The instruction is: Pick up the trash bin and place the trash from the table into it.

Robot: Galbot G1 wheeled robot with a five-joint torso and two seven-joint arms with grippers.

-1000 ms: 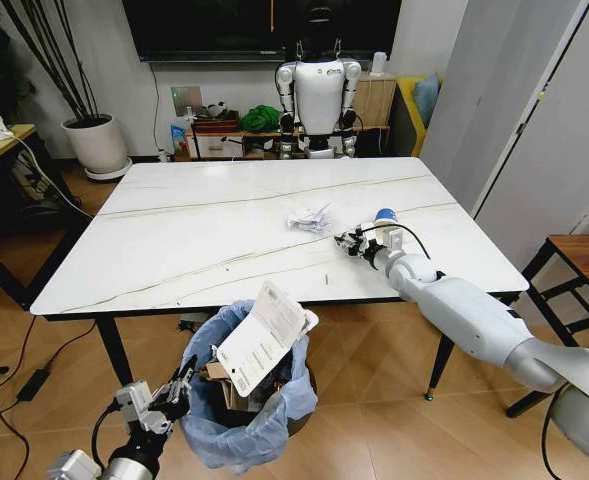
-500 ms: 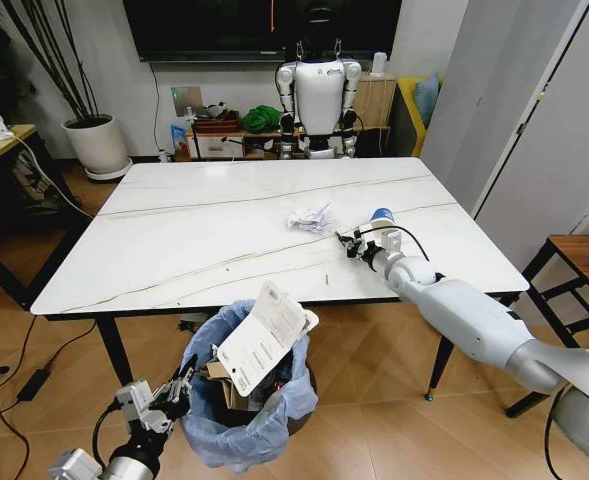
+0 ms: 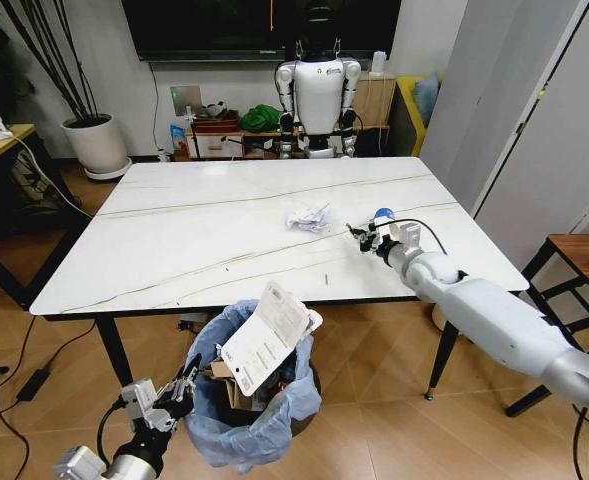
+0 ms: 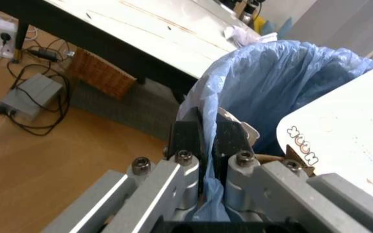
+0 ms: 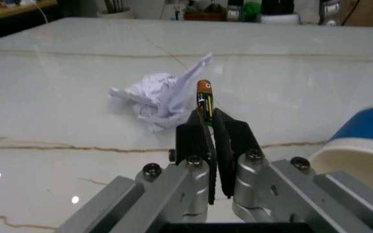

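Note:
The trash bin (image 3: 255,415), lined with a crinkled light-blue bag (image 4: 283,82), stands off the table's near edge with cardboard and a white printed sheet (image 3: 265,337) sticking out of it. My left gripper (image 3: 185,380) is shut on the bag's rim (image 4: 207,132). Over the white marble table (image 3: 204,230), my right gripper (image 3: 358,233) is shut on a small orange-tipped battery-like stick (image 5: 204,98). Crumpled white paper (image 3: 309,217) (image 5: 153,98) lies just beyond its fingertips. A blue-and-white paper cup (image 3: 384,216) (image 5: 360,141) lies on its side beside the right wrist.
A tiny dark object (image 3: 326,279) lies on the table near the front edge. A white humanoid robot (image 3: 319,85) stands behind the table, a potted plant (image 3: 95,143) at back left, a wooden stool (image 3: 577,262) at right. Cables and a power brick (image 4: 34,94) lie on the floor.
My right gripper has drawn a little right and up off the table, now holding the small stick. The left gripper and the bin have barely moved.

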